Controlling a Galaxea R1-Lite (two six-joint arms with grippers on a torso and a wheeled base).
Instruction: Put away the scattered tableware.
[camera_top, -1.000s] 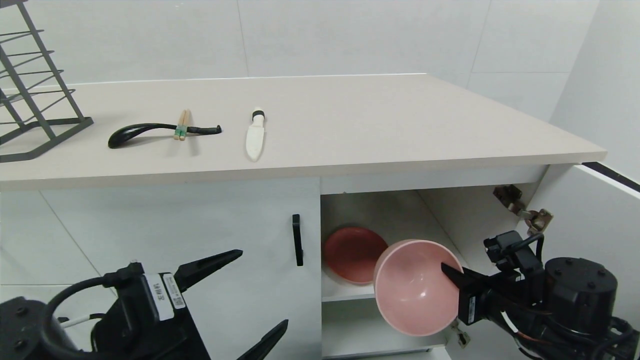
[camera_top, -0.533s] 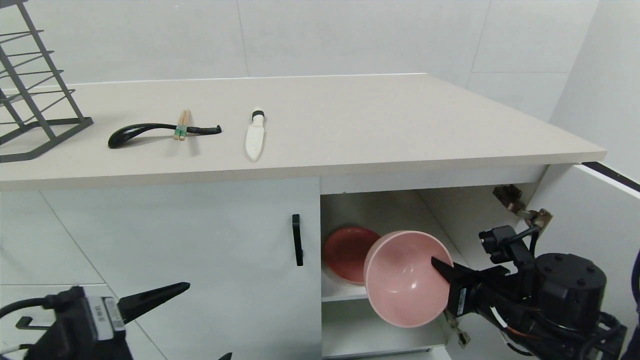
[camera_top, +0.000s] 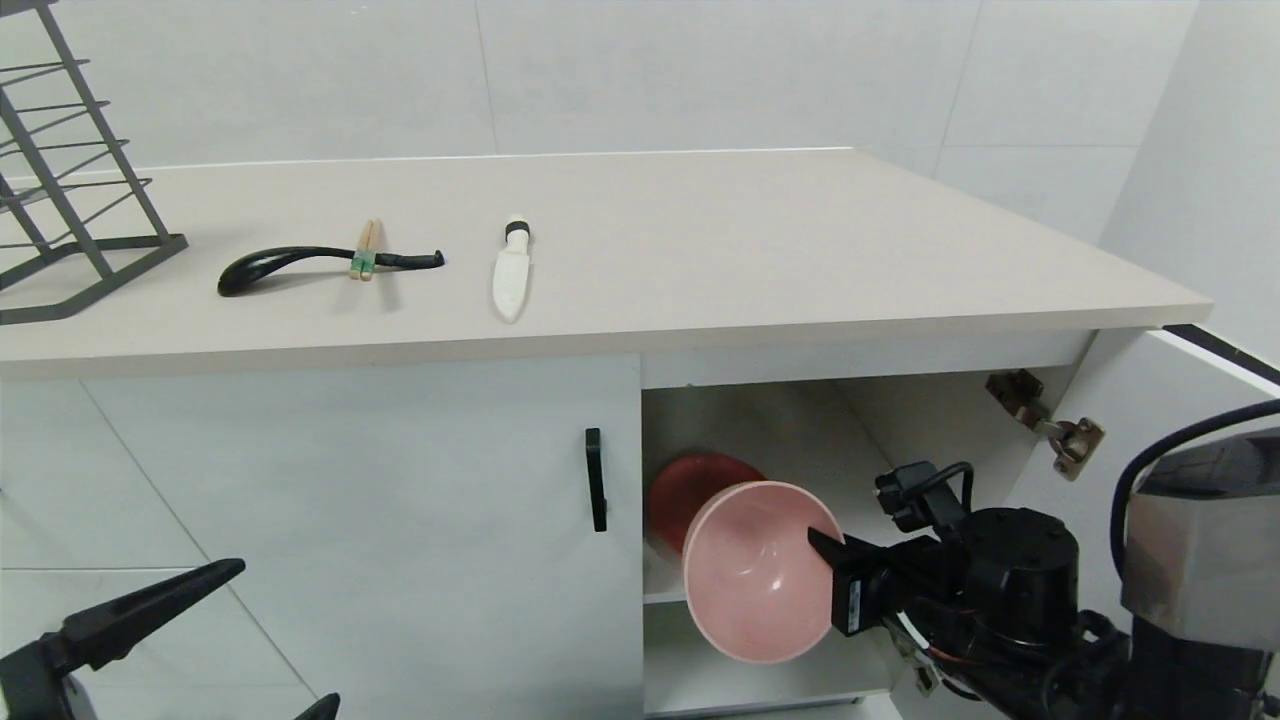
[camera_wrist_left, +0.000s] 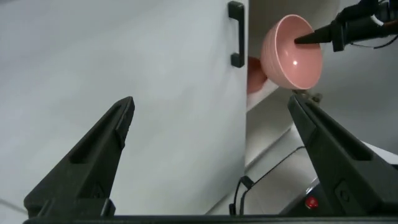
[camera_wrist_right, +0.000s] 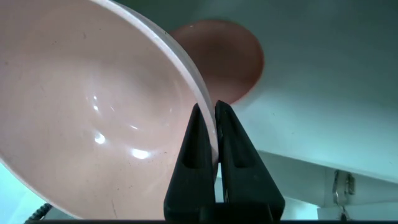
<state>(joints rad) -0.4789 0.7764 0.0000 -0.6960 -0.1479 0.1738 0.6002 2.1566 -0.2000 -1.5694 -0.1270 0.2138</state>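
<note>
Right hand (camera_top: 818, 545), clamped on the pink bowl's (camera_top: 750, 585) rim, has swung it into the open cabinet's (camera_top: 930, 430) mouth, before the red plate (camera_top: 690, 485); stowing looks near. Left hand (camera_wrist_left: 211, 106), spread wide, has dropped below the cabinet door.

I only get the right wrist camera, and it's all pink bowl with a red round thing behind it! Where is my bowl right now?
Observer: Your right gripper holds the pink bowl at the open cupboard, just in front of the red plate on its shelf.
Operator: Is there more stuff to tidy?
Observer: Yes. On the counter above lie a black spoon, chopsticks and a white knife.
Operator: What's my other arm doing?
Observer: The left gripper hangs low before the closed door, jaws wide open.
</note>
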